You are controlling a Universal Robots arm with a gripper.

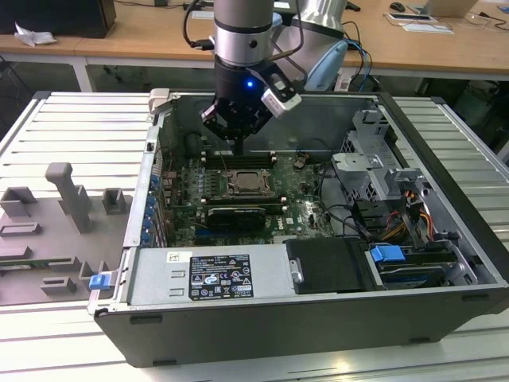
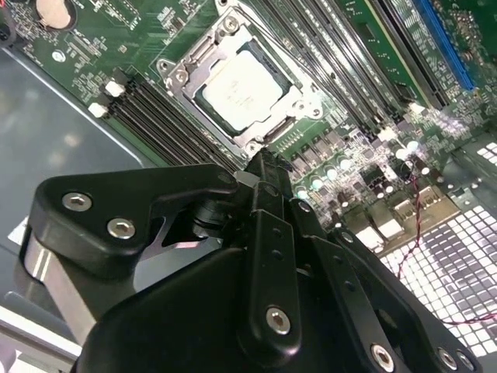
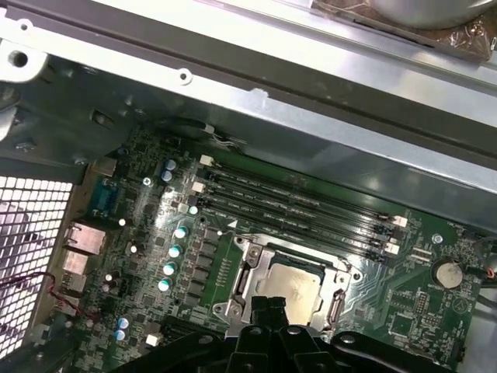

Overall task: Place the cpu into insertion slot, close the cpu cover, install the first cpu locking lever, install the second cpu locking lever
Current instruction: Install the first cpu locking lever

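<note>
Black metal pincer (image 1: 237, 148) (image 2: 264, 162) (image 3: 268, 305): fingers pressed together, no gap, nothing gripped. It points down into the case, with its tip above the board at the socket's edge in both wrist views. Can't tell if it touches anything.

Small square cpu with a pale silver-grey top (image 2: 243, 81) (image 3: 291, 284) (image 1: 249, 182): seated flat in the square dark insertion slot with a silver rim (image 2: 177, 75). Thin silver cpu cover frame (image 2: 299, 95) lies down around it, and the chip top shows through the cut-out. Can't tell the state of the locking levers.

Long black memory slots (image 2: 147, 116) (image 3: 295, 203) run just beside the socket on the green motherboard (image 1: 298, 199) (image 2: 116, 31).

Open dark-grey computer case (image 1: 262, 326) lies on its side and holds the board. It also holds a silver power supply box with a black label (image 1: 215, 274) along the near wall and a grey metal drive cage (image 1: 374, 171) at the exterior view's right.

The case rests on a grey slatted table (image 1: 71, 127). Grey fixture blocks (image 1: 67, 199) sit on the table at the exterior view's left, apart from the case.
</note>
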